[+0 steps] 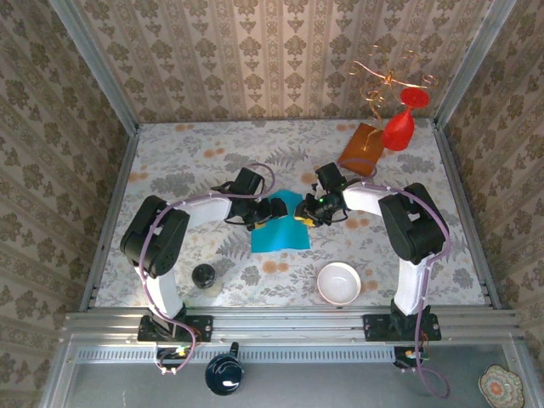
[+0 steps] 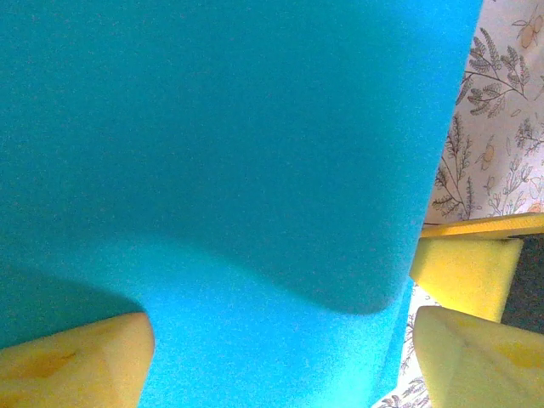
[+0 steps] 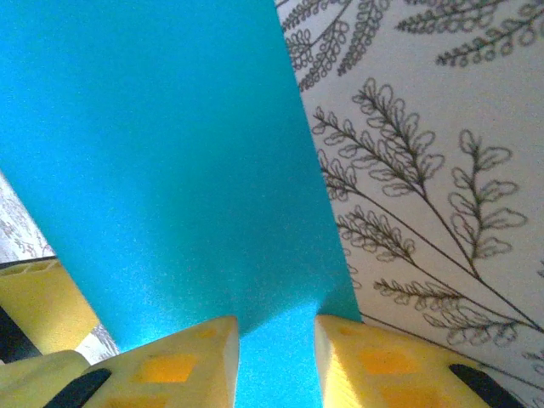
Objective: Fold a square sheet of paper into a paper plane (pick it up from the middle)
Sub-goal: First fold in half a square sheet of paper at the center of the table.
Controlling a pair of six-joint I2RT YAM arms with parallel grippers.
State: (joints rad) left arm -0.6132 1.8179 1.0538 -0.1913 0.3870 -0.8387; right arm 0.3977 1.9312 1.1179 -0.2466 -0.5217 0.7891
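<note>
The teal-blue square sheet of paper lies mid-table, its far part lifted and curled between the two grippers. My left gripper is at the sheet's far left, my right gripper at its far right. In the left wrist view the curled paper spans the wide gap of my open left gripper; a yellow right finger shows beyond the paper's edge. In the right wrist view my right gripper stands with a narrow gap over the paper, whose edge rises from the fingertips.
A white bowl sits near the front right and a small black jar near the front left. At the back right stand an orange-brown board, a red glass-shaped ornament and a gold wire stand.
</note>
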